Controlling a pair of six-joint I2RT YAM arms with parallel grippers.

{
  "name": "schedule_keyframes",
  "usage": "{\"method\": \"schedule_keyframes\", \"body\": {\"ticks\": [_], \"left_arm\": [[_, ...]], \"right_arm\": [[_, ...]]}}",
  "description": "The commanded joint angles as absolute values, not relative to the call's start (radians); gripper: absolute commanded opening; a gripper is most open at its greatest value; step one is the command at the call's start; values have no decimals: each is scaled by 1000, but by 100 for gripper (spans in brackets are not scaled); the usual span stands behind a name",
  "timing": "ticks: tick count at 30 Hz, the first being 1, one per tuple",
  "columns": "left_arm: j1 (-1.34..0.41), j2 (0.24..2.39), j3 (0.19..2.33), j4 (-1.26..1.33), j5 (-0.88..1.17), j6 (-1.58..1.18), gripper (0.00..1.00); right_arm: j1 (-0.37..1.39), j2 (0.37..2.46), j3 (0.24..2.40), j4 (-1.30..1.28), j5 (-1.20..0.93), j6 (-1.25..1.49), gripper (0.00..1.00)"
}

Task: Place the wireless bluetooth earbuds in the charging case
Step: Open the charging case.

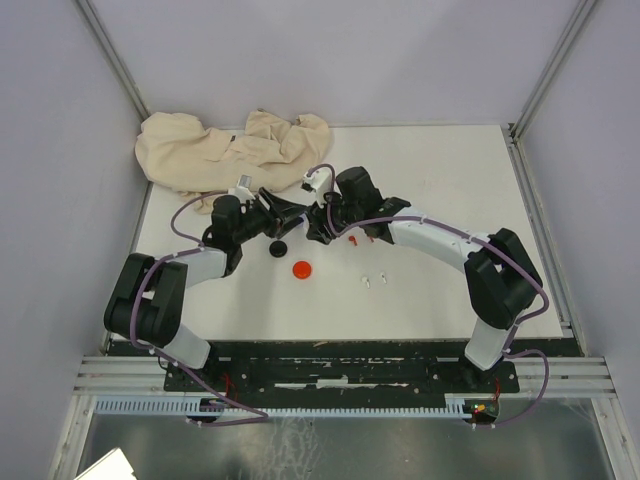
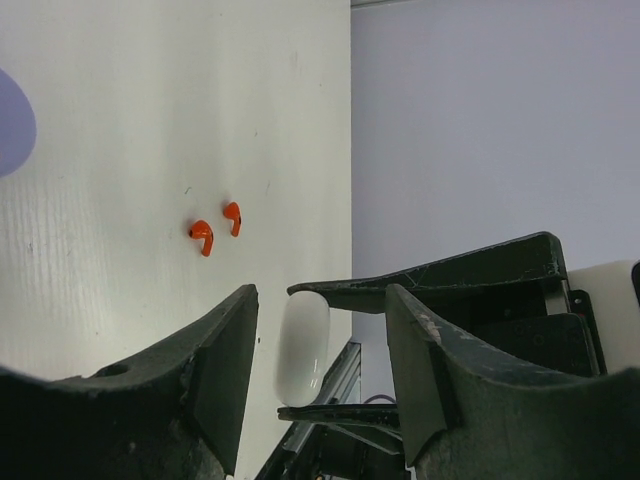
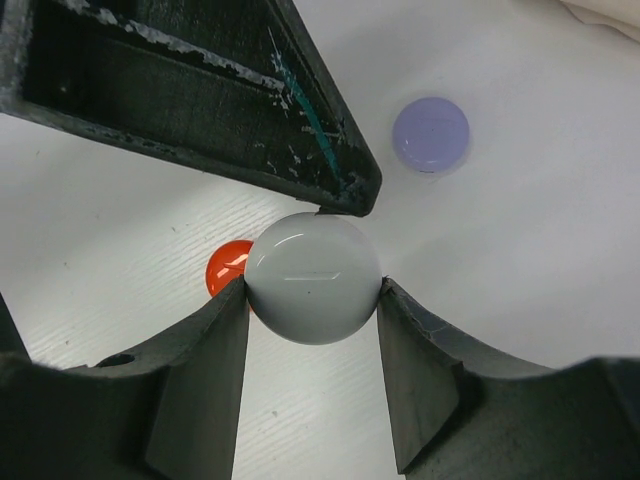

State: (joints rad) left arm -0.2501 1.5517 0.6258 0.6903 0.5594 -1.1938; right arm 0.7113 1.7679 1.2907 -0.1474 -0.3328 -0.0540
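Note:
A round white charging case [image 3: 313,277] is closed and pinched at its rim between both fingers of my right gripper [image 3: 312,288], above the table. The left wrist view shows the same case [image 2: 302,348] edge-on. My left gripper [image 2: 322,300] is open around it, with a gap on each side. One dark right finger [image 3: 200,90] reaches over the case's top. Two red earbuds [image 2: 203,237] lie on the table beyond. Two white earbuds [image 1: 372,280] lie to the right of centre. Both grippers meet mid-table [image 1: 310,218].
A red disc case [image 1: 302,269] and a black disc case [image 1: 277,247] lie near the grippers. A purple disc case [image 3: 431,134] lies beneath the grippers. A crumpled beige cloth [image 1: 230,150] covers the back left of the white table [image 1: 450,180].

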Motion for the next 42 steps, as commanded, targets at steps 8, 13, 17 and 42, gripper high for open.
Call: {"method": "schedule_keyframes", "body": {"ticks": [8,13,17,42], "left_arm": [[-267,1508,637,718,587,-1099,57],[-267,1496,637,718,581,-1090,56],[-267,1494,637,729,581,-1091,54],[-288,1512,630,779,611,-1098,43]], "right_arm": [[679,1786,1409,-182,-389,0,21],[667,1798,1423,-198,-415,8,21],[664,1803,1426,-205,-426,9,21],[660,1822,1446,-202,-452,20,21]]}}
